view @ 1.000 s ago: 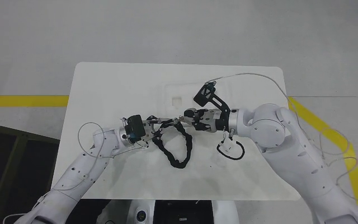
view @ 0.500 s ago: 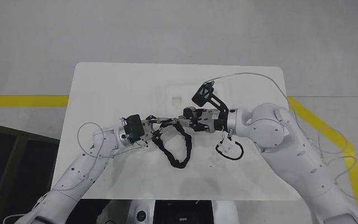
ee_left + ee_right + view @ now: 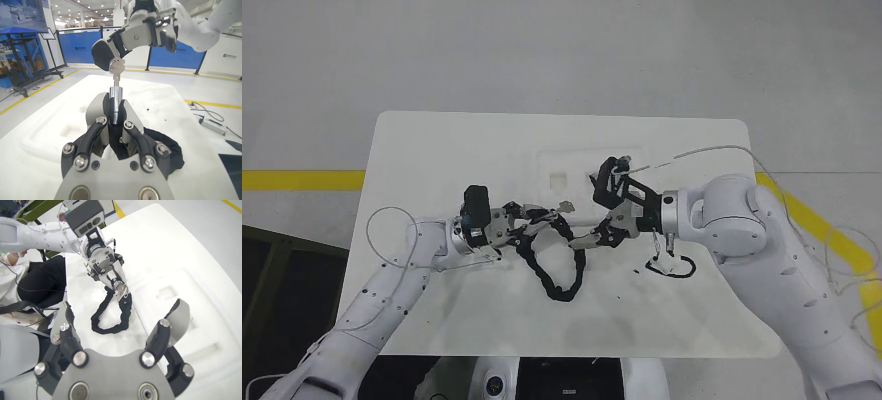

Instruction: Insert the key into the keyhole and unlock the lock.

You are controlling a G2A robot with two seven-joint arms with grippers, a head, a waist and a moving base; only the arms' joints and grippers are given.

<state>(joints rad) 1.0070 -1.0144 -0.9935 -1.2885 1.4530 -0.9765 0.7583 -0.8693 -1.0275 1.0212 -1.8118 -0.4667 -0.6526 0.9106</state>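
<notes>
Where the top view looks down, lock: the black sleeved chain (image 3: 560, 270) lies looped on the white tabletop (image 3: 422, 160), and its barrel end is raised between the two arms.
Top view, key (image 3: 562, 207): projects from the barrel end toward the right arm.
Left wrist view, left pincer (image 3: 115, 103): pressed together on the chrome lock barrel (image 3: 116, 93), keyhole end facing outward.
Left wrist view, key: the blade is seated in the keyhole with the bow exposed. One pad of the right pincer (image 3: 135, 50) appears behind the bow, and the gap cannot be judged from here.
Right wrist view, right pincer: fingers spread, nothing between them. Key and barrel sit ahead, clear of both pads.
Handling, key: judged thin, rigid, smooth metal. Take it by the flat faces of the bow and turn about the blade axis, since side load may bend it.
Handling, barrel: round and polished, so likely to slip round under turning force. Clamp firmly.
Handling, chain: limp and judged heavy, so its weight drags on the barrel.
</notes>
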